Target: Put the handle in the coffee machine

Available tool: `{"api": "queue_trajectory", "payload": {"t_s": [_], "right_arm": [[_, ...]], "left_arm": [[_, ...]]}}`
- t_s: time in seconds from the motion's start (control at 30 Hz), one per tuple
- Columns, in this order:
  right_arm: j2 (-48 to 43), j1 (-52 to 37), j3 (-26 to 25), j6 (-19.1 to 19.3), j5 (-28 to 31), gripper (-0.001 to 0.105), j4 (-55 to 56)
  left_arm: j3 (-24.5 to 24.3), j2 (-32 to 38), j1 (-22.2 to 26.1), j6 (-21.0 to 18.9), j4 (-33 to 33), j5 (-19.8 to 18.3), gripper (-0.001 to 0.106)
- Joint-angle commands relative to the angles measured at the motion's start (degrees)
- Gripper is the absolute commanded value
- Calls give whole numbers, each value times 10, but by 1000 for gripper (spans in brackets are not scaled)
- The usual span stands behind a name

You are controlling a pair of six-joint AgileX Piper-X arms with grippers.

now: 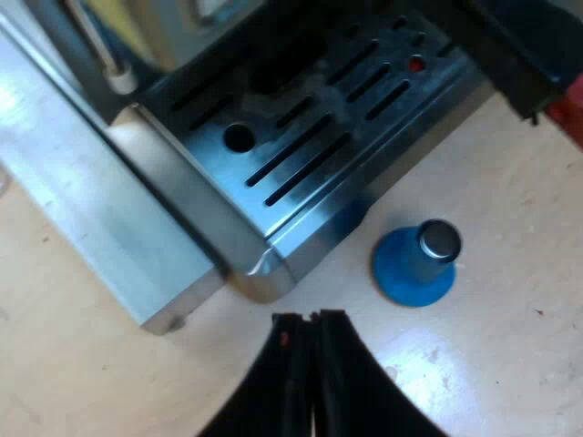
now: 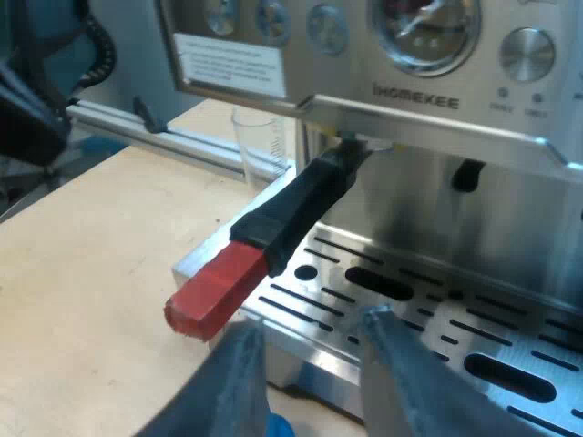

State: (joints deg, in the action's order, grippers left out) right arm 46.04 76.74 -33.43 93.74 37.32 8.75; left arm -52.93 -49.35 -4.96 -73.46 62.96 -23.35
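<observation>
Left gripper (image 1: 310,317): hangs over the table (image 1: 510,228) just off the machine's (image 1: 301,155) corner, fingers pressed together, nothing between them. Stands apart from the tamper (image 1: 414,264), blue, upright on its base on the table close beside the drip tray's edge. Right gripper (image 2: 310,326): faces the machine's front, fingers partly open, grips nothing, tips near the drip tray (image 2: 437,309) and just under the holder's red end (image 2: 219,287) without touching it. Holder (image 2: 291,214): sits up under the machine's front panel below the gauge (image 2: 424,27), dark handle slanting out and down past the tray's corner, red end free in the air over the table edge. Measuring glass (image 2: 260,141): stands upright beside the machine, behind the handle. Cannot tell whether the holder is turned fully home.
</observation>
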Motion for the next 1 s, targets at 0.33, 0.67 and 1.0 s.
{"api": "queue_trajectory", "payload": {"t_s": [0.33,0.67,1.0], "right_arm": [[-7,-20,-37,-26,-142,66,51],[-7,-168,-159,-8,-230,66,182],[-7,-375,-264,7,-249,66,347]], "left_arm": [[-7,100,85,-26,36,8,64],[-32,136,85,-108,27,8,64],[-89,136,85,-119,-5,8,64]]}}
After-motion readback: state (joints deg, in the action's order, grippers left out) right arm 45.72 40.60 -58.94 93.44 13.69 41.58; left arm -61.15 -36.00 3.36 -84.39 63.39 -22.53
